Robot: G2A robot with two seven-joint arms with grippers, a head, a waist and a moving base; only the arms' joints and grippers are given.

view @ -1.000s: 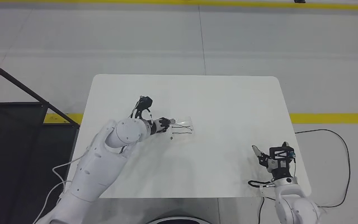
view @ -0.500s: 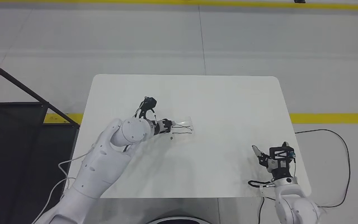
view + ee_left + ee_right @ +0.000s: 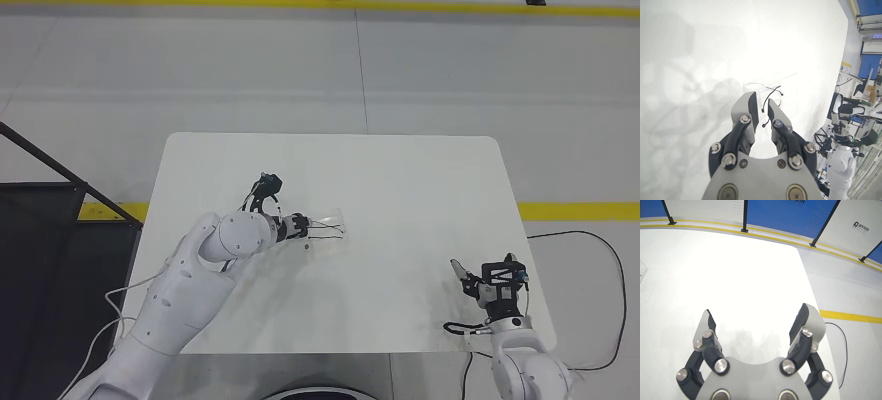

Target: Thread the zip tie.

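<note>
Several thin black zip ties (image 3: 772,92) (image 3: 326,229) lie in a shallow clear tray (image 3: 753,84) (image 3: 338,214) left of the table's middle. My left gripper (image 3: 761,96) (image 3: 299,222) hovers at the tray's near-left edge, open by a narrow gap, with nothing pinched. Past that gap one zip tie's head (image 3: 763,110) is visible, and a second tie (image 3: 764,125) runs partly behind one finger. My right gripper (image 3: 756,308) (image 3: 488,274) is wide open and holds nothing, well above the table's near right corner, far from the ties.
The white table (image 3: 420,190) is bare around the tray. Its right edge (image 3: 810,285) runs close beside my right gripper, with a black cable (image 3: 845,344) on the floor beyond. The clear tray's corner (image 3: 642,271) is visible far off in the right wrist view.
My left wrist has shifted slightly rightward toward the tray. The right arm and the zip ties have kept still.
</note>
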